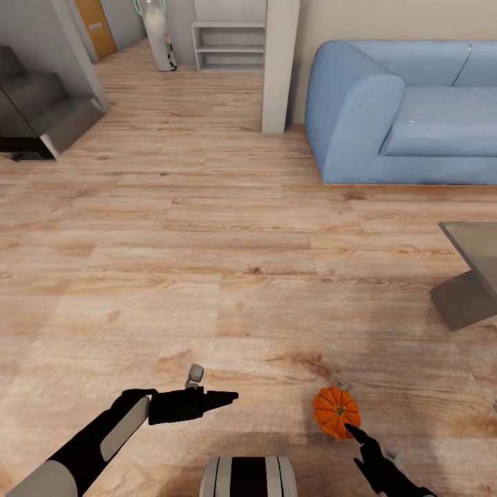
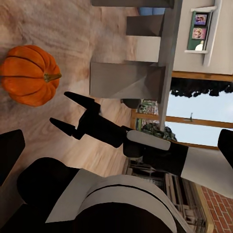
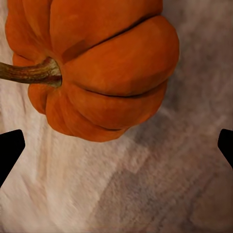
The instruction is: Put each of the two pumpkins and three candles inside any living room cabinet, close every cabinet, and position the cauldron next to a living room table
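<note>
— Wood-plank flooring (image 1: 207, 276) runs through the whole living room, pale and bare at its middle. What sits on it?

— One small bright orange ribbed pumpkin (image 1: 336, 411) with a short dark stem, resting on the boards low in the head view, just ahead of the robot's right side. The right wrist camera looks straight down on it (image 3: 97, 68), stem and ribs sharp.

— And the right gripper (image 1: 362, 438)?

— Its black fingers are spread wide; in the right wrist view one tip (image 3: 9, 150) shows at each edge of the picture with the floor between them. It holds nothing. One tip reaches the pumpkin's near edge in the head view; I cannot tell if it touches.

— The left gripper (image 1: 231, 397)?

— It hangs above the floor, well to the left of the pumpkin, carrying nothing. Its jaws are spread wide.

— What else is around?

— A blue upholstered sofa (image 1: 407, 103) against the far wall, a grey low table (image 1: 473, 276) at the right edge, a pale pillar (image 1: 279, 65).

— So which step?

— Picking up a pumpkin, I judge. Next, the right hand must move forward so the fruit lies between the fingers, sink lower, then close across its ribs before carrying it to a cabinet.
</note>
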